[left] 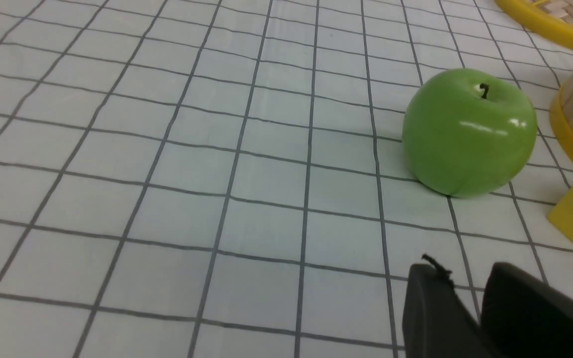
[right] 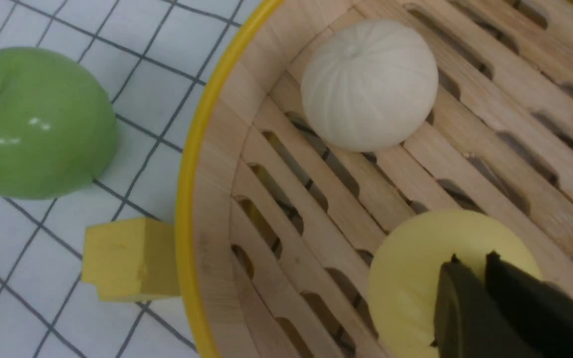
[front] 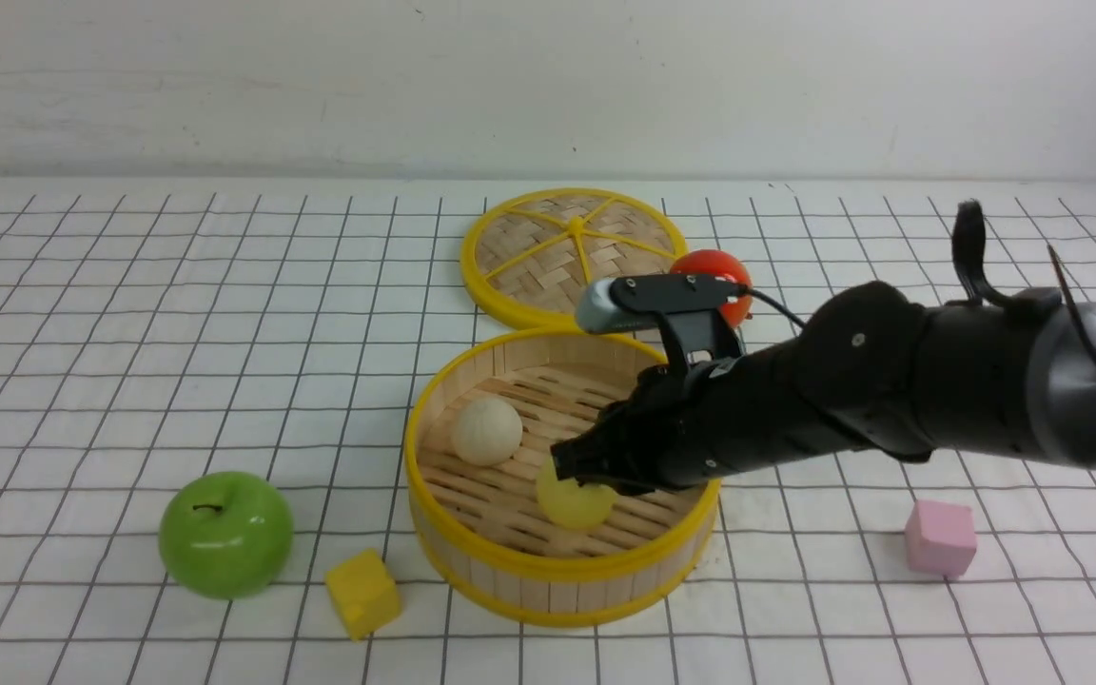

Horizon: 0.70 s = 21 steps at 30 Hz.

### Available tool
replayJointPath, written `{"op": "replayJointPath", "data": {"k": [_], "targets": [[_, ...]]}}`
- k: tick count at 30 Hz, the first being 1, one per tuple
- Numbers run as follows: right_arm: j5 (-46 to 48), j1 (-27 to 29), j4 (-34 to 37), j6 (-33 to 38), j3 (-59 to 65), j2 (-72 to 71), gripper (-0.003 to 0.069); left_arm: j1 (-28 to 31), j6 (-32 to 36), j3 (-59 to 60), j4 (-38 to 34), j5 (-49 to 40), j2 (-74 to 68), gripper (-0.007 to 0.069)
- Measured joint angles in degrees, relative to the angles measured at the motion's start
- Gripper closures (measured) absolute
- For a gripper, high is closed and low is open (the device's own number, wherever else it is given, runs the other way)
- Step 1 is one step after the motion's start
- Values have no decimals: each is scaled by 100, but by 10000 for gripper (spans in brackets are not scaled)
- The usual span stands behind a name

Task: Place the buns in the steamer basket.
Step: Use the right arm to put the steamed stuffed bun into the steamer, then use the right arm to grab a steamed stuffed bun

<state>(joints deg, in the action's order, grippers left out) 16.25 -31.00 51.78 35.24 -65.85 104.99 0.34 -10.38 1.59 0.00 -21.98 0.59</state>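
The right arm (front: 843,400) lies across the basket's (front: 548,569) right rim and blocks that half. Its left half is open from above, save a cream bun (front: 487,430) and a yellow bun (front: 572,504). A yellow cube (front: 363,593) sits just left of the basket, with an apple (front: 225,535) beyond. The lid (front: 548,249) and a red fruit (front: 719,271) crowd in behind it.

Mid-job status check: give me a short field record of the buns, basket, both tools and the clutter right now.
steamer basket: upright, lid off
buns inside: cream bun and yellow bun, apart on the slatted floor
third bun: not in view
right tool: inside the basket, tips at the yellow bun; grip unclear
left tool: low over the cloth, short of the green apple, holding nothing visible
outside the basket: yellow cube, pink cube, woven lid, red fruit
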Motion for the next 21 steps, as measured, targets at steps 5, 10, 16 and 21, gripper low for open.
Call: {"op": "replayJointPath", "data": {"k": [5, 10, 16, 21], "targets": [[-29, 22, 35, 31, 0, -175, 420, 0, 0, 0, 0, 0, 0, 463], [315, 401, -13, 37, -174, -677, 289, 0, 0, 0, 0, 0, 0, 459], [929, 1565, -430, -227, -903, -770, 272, 0, 0, 11, 0, 3, 0, 453], [1749, 2347, -1265, -1044, -1585, -166, 315, 0, 0, 11, 0, 3, 0, 445]]}}
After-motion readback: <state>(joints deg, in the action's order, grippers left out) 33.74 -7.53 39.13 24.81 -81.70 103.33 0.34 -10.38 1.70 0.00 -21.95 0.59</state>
